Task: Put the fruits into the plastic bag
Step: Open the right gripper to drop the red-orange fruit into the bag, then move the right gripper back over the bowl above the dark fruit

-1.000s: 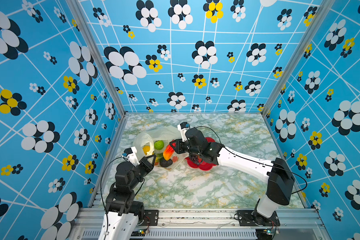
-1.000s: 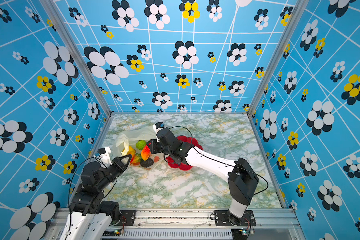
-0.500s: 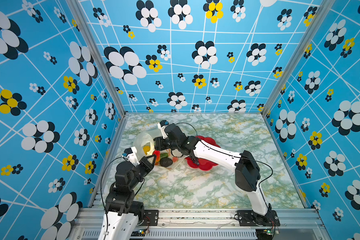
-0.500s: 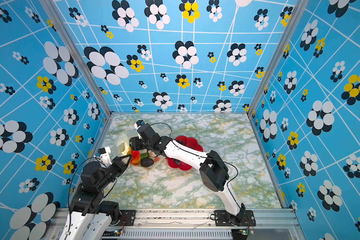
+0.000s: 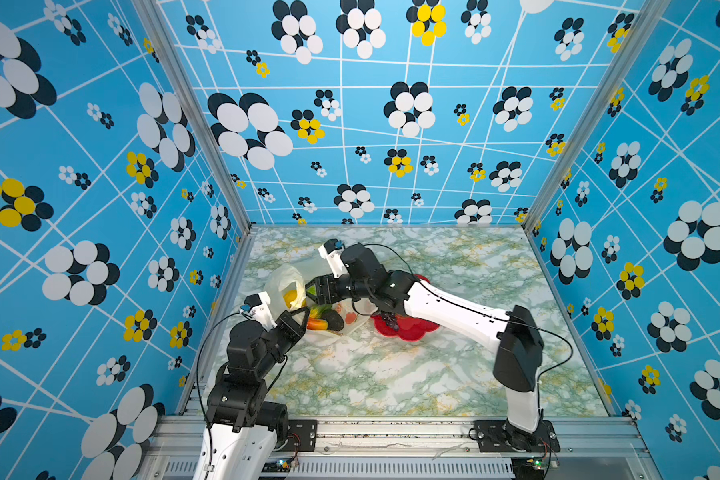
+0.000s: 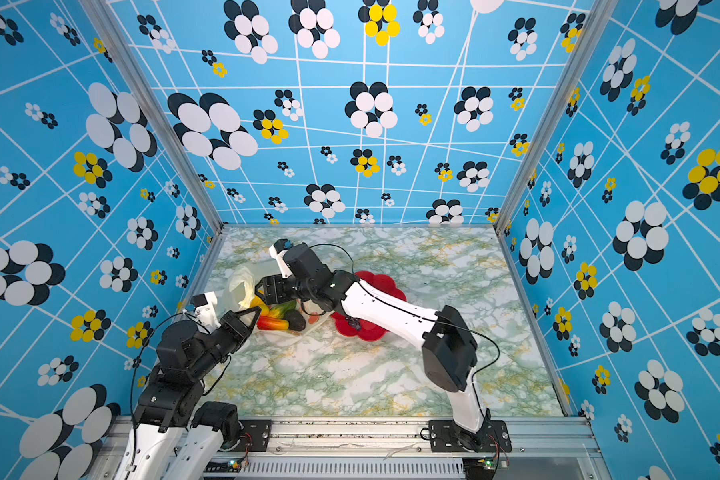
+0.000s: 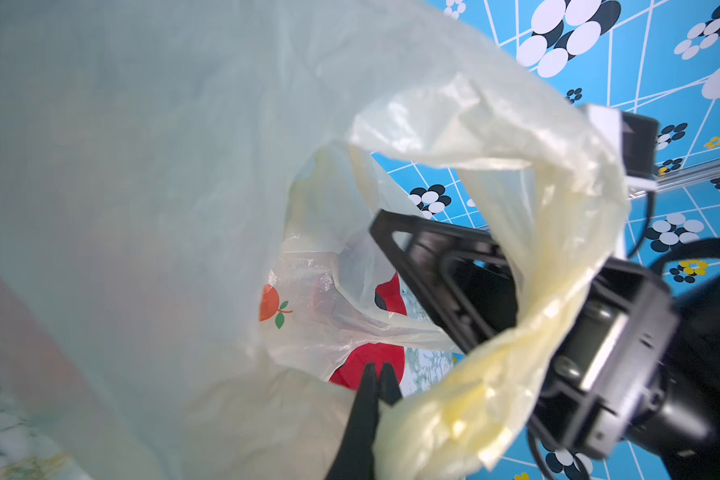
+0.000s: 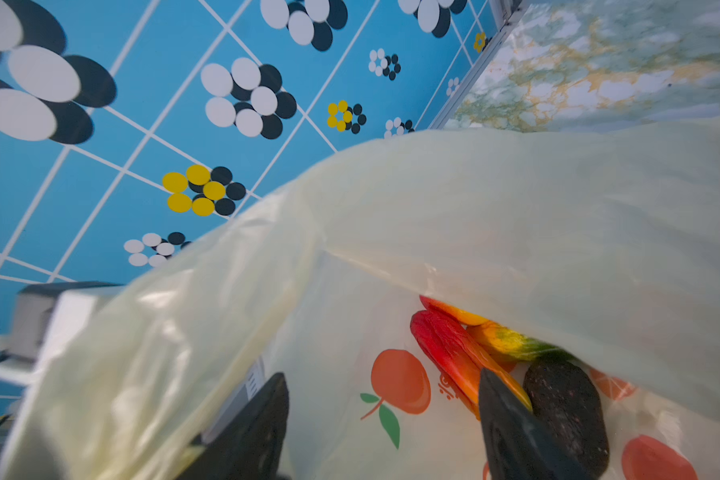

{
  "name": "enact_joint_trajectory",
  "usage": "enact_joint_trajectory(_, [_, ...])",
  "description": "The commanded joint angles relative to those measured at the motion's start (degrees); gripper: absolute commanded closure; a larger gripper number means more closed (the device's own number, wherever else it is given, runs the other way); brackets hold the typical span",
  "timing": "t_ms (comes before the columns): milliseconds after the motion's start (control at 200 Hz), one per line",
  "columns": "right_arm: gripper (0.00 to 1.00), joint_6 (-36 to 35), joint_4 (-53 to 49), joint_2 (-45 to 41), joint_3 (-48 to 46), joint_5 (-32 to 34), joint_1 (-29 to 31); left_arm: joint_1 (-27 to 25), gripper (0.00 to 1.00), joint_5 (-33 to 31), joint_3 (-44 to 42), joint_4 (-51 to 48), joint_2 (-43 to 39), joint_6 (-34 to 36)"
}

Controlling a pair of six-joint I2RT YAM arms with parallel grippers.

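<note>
Moved deeper into the mouth of the plastic bag (image 8: 516, 216), the right gripper (image 8: 382, 376) stands with jaws wide and empty over the fruits (image 8: 454, 349), while the left gripper (image 7: 377, 370) pinches the rim in shut jaws, keeping it open.

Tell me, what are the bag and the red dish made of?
The bag looks like thin plastic film: see-through, pale yellow, crinkly and shiny at the folds. The red dish is probably smooth hard plastic, judging by its even colour and petal-shaped rim.
</note>
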Motion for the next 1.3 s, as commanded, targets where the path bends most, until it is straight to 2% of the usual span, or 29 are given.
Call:
enact_joint_trajectory(0, [0.26, -1.98, 3.16, -11.31, -5.55, 2.12, -2.55, 0.34, 1.0, -1.38, 0.72, -1.46, -2.06, 0.15])
enact_joint_trajectory(185, [0.23, -5.9, 2.78, -26.76, -18.81, 6.53, -6.49, 0.33, 1.0, -0.47, 2.65, -4.9, -3.13, 2.21])
enact_joint_trajectory(315, [0.19, -8.57, -0.02, -37.27, -26.43, 13.91, -6.63, 0.4, 1.0, 2.78, 3.62, -4.56, -1.88, 2.86])
enact_joint_trajectory(415, [0.18, -5.95, -2.28, -44.98, -32.78, 18.67, -6.57, 0.33, 1.0, 5.34, 4.45, -5.51, -0.83, 3.85])
enact_joint_trajectory(590, [0.18, 3.26, -5.6, -57.74, -43.97, 22.36, -6.63, 0.34, 1.0, 10.21, 5.38, -7.87, 1.84, 4.81])
enact_joint_trajectory(680, [0.17, 5.35, -10.16, -61.56, -46.3, 25.85, -6.63, 0.33, 1.0, 13.09, 5.7, -8.31, 3.93, 4.85])
enact_joint_trajectory(725, [0.13, 5.46, -13.48, -62.43, -46.22, 28.25, -6.65, 0.33, 1.0, 13.7, 5.58, -8.41, 4.24, 4.81])
enact_joint_trajectory(815, [0.01, 4.22, -18.82, -61.5, -45.04, 32.52, -6.77, 0.37, 1.0, 13.47, 4.77, -8.42, 3.12, 3.82])
enact_joint_trajectory(975, [0.01, 0.22, -19.51, -51.68, -42.07, 34.66, -8.56, 0.33, 1.0, 12.84, 1.82, -5.9, -0.25, 1.47])
enact_joint_trajectory(1095, [0.01, -1.95, -19.19, -39.24, -35.22, 26.42, -12.52, 0.33, 1.0, 12.26, 1.38, -6.43, -0.11, 1.64])
enact_joint_trajectory(1180, [0.01, -2.42, -22.76, -30.36, -28.47, 22.35, -14.7, 0.39, 1.0, 10.92, 1.04, -6.18, -0.31, 1.99])
enact_joint_trajectory(1295, [0.04, -4.65, -25.06, -23.44, -23.61, 15.67, -18.21, 0.35, 1.0, 9.65, 0.78, -5.59, -0.62, 1.53])
